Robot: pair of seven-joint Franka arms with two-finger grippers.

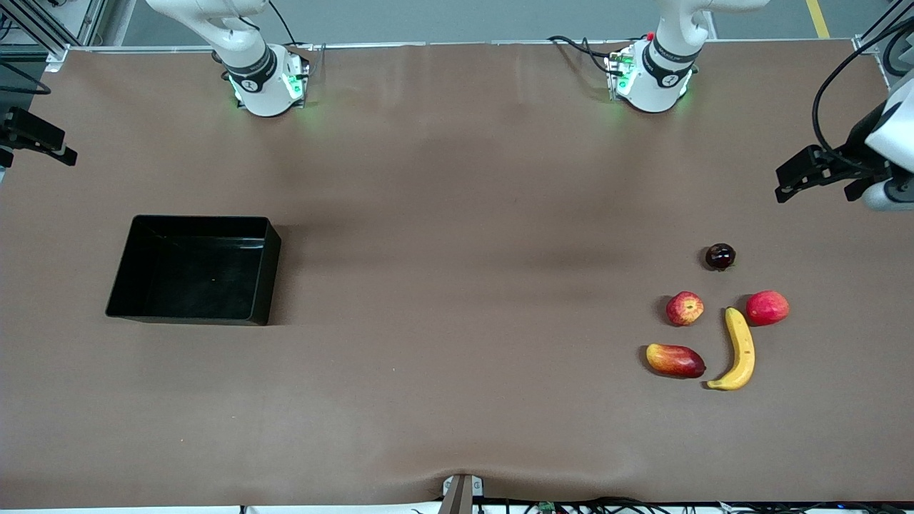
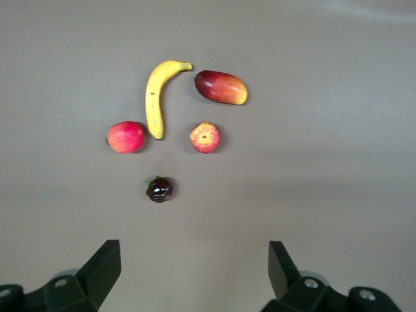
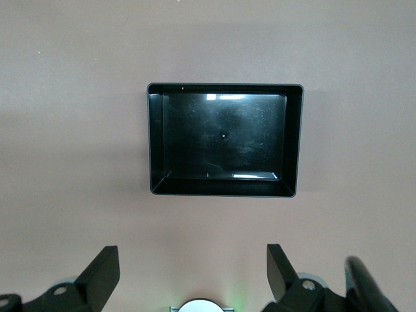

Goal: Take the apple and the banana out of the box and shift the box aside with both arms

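Hovering, left gripper [image 2: 194,273]: fingers spread wide with nothing between them, high over the table's [image 1: 457,400] left-arm end, above the fruit cluster.
Right gripper [image 3: 192,273]: fingers likewise parted and holding nothing, raised over the right-arm end, looking down on the box.
Box [image 1: 194,269]: black bin resting on the table toward the right arm's end, nothing in it.
Banana [image 1: 738,350]: lying among the fruits toward the left arm's end, nearest the front camera with the mango [image 1: 675,360] beside it.
Apple [image 1: 685,308]: streaked, just farther from the front camera than the mango.
Plain red fruit [image 1: 767,308]: touching or just beside the banana's tip.
Dark round fruit [image 1: 720,256]: farthest of the cluster.
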